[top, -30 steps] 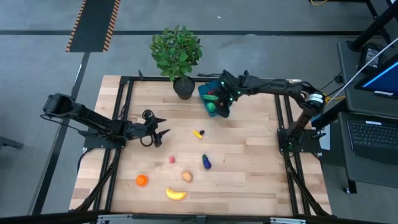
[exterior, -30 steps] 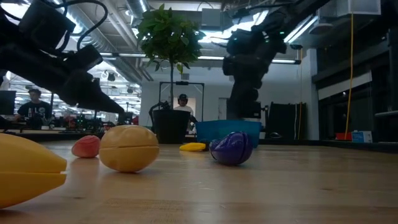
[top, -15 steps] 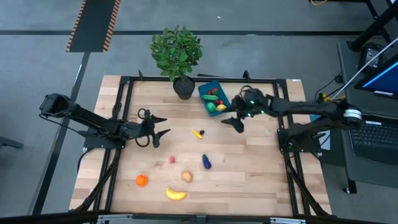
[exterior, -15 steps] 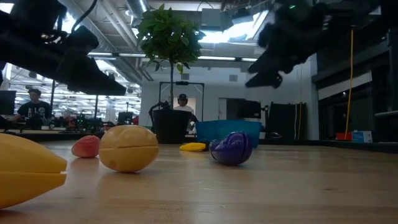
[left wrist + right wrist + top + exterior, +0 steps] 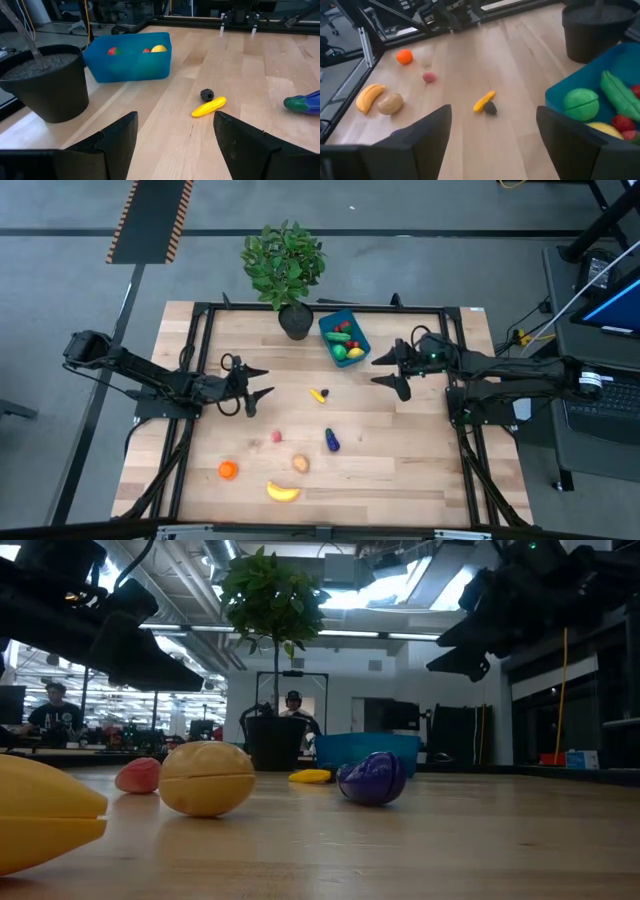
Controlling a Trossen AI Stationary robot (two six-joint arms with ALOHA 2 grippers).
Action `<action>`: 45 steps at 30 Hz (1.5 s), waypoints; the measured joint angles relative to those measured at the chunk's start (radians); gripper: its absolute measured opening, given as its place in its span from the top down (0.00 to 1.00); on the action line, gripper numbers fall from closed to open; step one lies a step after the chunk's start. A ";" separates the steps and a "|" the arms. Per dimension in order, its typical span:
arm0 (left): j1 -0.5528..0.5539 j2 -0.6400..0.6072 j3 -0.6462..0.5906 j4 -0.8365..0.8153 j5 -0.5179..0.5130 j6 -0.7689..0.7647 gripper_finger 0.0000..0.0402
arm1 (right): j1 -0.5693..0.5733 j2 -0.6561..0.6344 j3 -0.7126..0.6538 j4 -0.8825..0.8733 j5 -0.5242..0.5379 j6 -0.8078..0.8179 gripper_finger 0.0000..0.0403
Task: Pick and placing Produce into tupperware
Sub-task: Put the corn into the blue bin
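The blue tupperware (image 5: 343, 338) stands lidless near the far edge. It holds a green apple (image 5: 581, 103), a cucumber (image 5: 620, 93), a lemon and red berries. On the wood lie a small yellow piece (image 5: 318, 394) beside a dark blob, a purple eggplant (image 5: 331, 441), a red berry (image 5: 277, 437), a potato (image 5: 300, 464), an orange (image 5: 228, 470) and a banana (image 5: 283, 492). My right gripper (image 5: 383, 370) hangs open above the table, right of the tupperware. My left gripper (image 5: 262, 383) is open and raised, left of the yellow piece.
A leafy plant (image 5: 285, 265) in a dark pot (image 5: 295, 322) stands at the far edge, just left of the tupperware. Black frame rails (image 5: 200, 380) run along the table's left, right and far sides. People show in the room beyond the table.
My right gripper has risen out of the tupperware, tipped from pointing down to nearly level, and drawn back toward the table's right and near side. My left gripper has risen slightly. The produce on the table has stayed where it was.
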 joint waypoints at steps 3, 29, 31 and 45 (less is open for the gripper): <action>0.000 0.000 0.000 0.000 0.000 0.000 0.37 | 0.000 0.003 -0.002 -0.007 0.000 0.009 0.27; 0.008 0.000 0.000 -0.010 0.033 -0.007 0.37 | 0.000 0.004 0.000 0.033 0.000 -0.059 0.27; 0.018 0.001 0.002 -0.013 0.073 0.001 0.37 | 0.000 0.004 0.000 0.038 0.000 -0.072 0.27; 0.117 0.149 0.291 -0.349 0.297 0.134 0.37 | 0.003 0.004 0.000 0.062 0.000 -0.018 0.27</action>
